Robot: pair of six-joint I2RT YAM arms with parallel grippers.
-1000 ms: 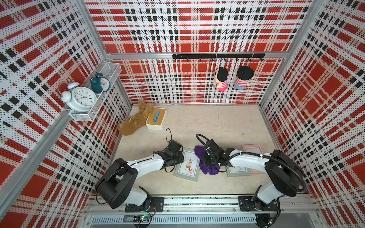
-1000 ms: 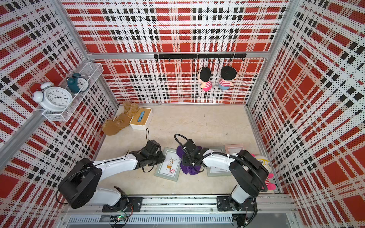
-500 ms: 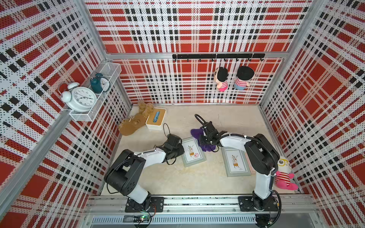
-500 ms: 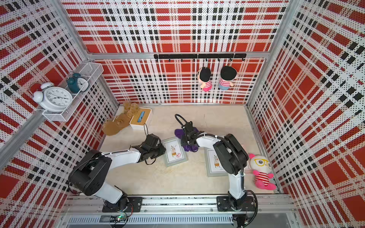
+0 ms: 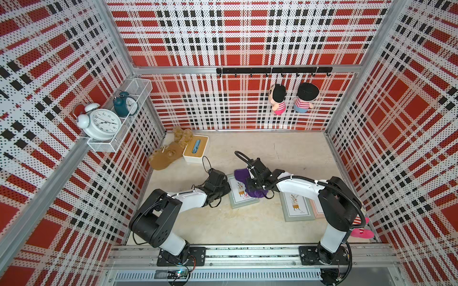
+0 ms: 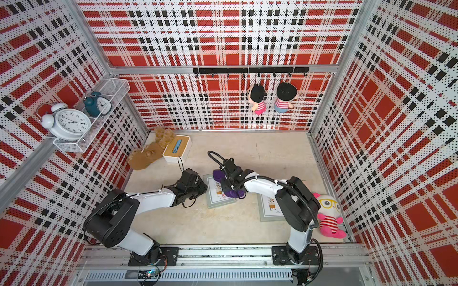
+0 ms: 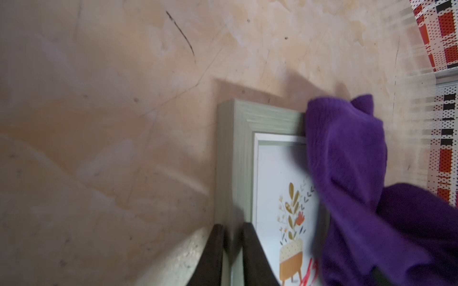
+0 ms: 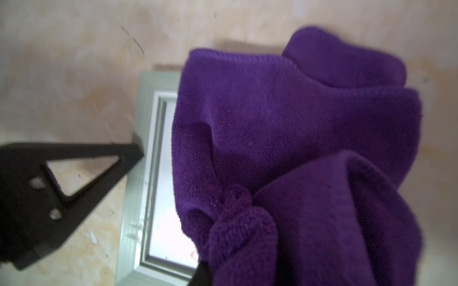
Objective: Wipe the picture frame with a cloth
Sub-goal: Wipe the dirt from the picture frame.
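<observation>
A grey-green picture frame point(image 5: 240, 198) point(image 6: 216, 199) with a potted-plant print lies flat on the floor. The purple cloth point(image 5: 241, 174) point(image 6: 218, 174) is bunched over its right side and far corner. My right gripper point(image 5: 254, 183) point(image 6: 229, 183) is shut on the cloth point(image 8: 285, 128), which hides its fingers almost wholly. At the frame's left edge is my left gripper point(image 5: 223, 186) point(image 7: 233, 247). Its two dark fingers point(image 7: 213, 257) clamp the frame's left rail point(image 7: 230, 161), one outside it and one on the glass side.
A second grey-green frame point(image 5: 296, 206) and a pink one point(image 5: 316, 209) lie under the right arm. A brown plush point(image 5: 168, 157) and a wood-lidded white box point(image 5: 195, 148) sit at the back left. A pink-and-white plush point(image 6: 328, 215) lies by the right wall.
The right gripper carried the cloth toward the back over the frame, then a little forward again. The left jaws narrowed onto the frame's left rail. The frame shifted slightly backward.
</observation>
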